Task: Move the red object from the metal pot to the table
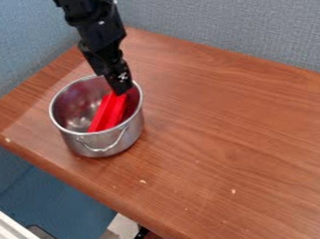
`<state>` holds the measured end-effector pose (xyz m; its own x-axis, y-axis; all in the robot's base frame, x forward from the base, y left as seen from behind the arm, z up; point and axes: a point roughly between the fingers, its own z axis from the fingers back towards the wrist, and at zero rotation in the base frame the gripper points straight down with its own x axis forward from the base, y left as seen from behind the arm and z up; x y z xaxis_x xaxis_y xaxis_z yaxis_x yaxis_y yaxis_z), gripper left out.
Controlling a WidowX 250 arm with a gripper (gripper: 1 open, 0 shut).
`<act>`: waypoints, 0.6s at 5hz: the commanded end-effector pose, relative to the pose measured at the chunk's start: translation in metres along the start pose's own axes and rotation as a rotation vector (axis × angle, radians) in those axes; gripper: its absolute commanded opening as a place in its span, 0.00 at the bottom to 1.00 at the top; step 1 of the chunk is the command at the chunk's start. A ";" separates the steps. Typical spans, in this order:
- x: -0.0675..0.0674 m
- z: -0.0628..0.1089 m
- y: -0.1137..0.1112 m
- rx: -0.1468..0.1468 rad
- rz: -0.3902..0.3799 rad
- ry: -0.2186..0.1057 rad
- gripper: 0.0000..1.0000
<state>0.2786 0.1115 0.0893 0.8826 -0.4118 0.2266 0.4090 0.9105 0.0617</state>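
Observation:
The red object is a bright bar leaning inside the metal pot, its upper end resting near the pot's back right rim. The shiny pot stands on the left part of the brown wooden table, with its wire handle hanging down the front. My black gripper comes down from the upper left and points steeply down at the bar's upper end, just above the pot's rim. Its jaws stand open, and I cannot tell whether the fingertips touch the bar.
A blue-grey wall rises behind the table. The table's front and left edges drop off to a blue floor. Bare wood stretches to the right of the pot.

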 end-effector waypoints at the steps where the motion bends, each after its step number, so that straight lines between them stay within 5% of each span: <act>1: 0.006 0.012 0.018 0.080 -0.007 -0.044 1.00; 3: 0.001 0.002 0.028 0.115 -0.006 -0.035 1.00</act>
<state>0.2871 0.1305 0.0817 0.8807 -0.4084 0.2398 0.3853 0.9123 0.1388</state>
